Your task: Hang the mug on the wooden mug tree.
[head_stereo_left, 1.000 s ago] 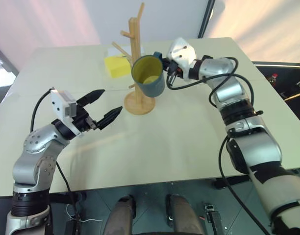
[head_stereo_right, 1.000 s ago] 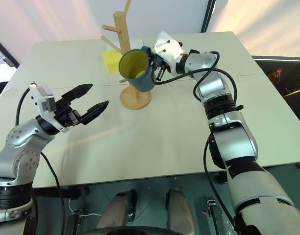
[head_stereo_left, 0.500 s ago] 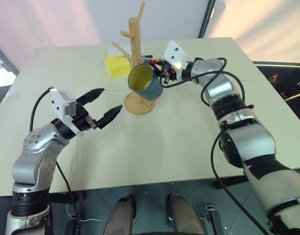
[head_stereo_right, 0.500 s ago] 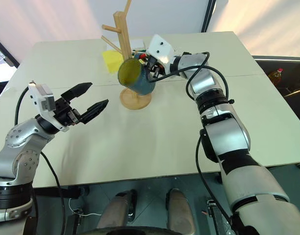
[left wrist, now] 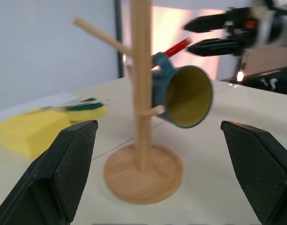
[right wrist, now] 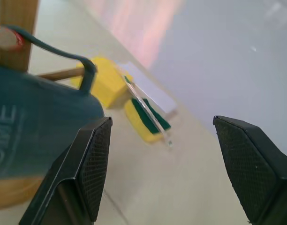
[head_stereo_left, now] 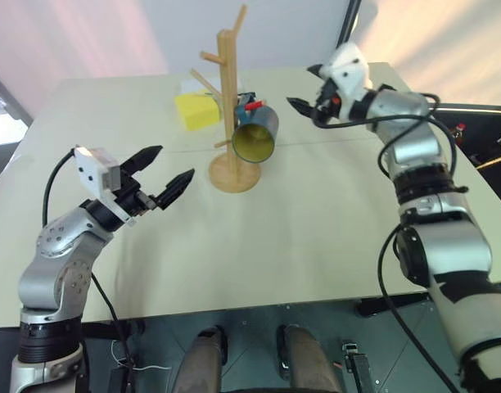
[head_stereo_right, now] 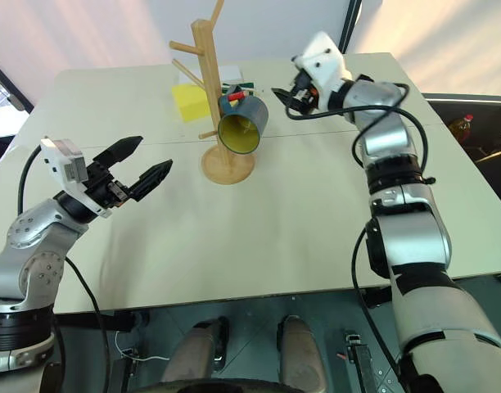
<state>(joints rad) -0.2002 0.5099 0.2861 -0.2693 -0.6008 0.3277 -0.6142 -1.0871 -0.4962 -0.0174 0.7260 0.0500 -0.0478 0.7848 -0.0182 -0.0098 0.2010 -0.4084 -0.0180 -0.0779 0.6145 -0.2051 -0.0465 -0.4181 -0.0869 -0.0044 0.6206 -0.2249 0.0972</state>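
Teal mug (head_stereo_left: 255, 134) hung on wooden mug tree (head_stereo_left: 231, 98), lettering perhaps "ONE", both jaws apart.

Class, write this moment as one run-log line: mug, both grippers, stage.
mug: hanging by its handle on a peg of the wooden mug tree | right gripper: open, clear of mug | left gripper: open, empty | stage: mug hung

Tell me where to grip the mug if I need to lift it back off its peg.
Grip the mug across its teal wall from the right gripper's side. Its handle is hooked over a peg of the wooden mug tree, and the yellow mouth tilts down toward the table.
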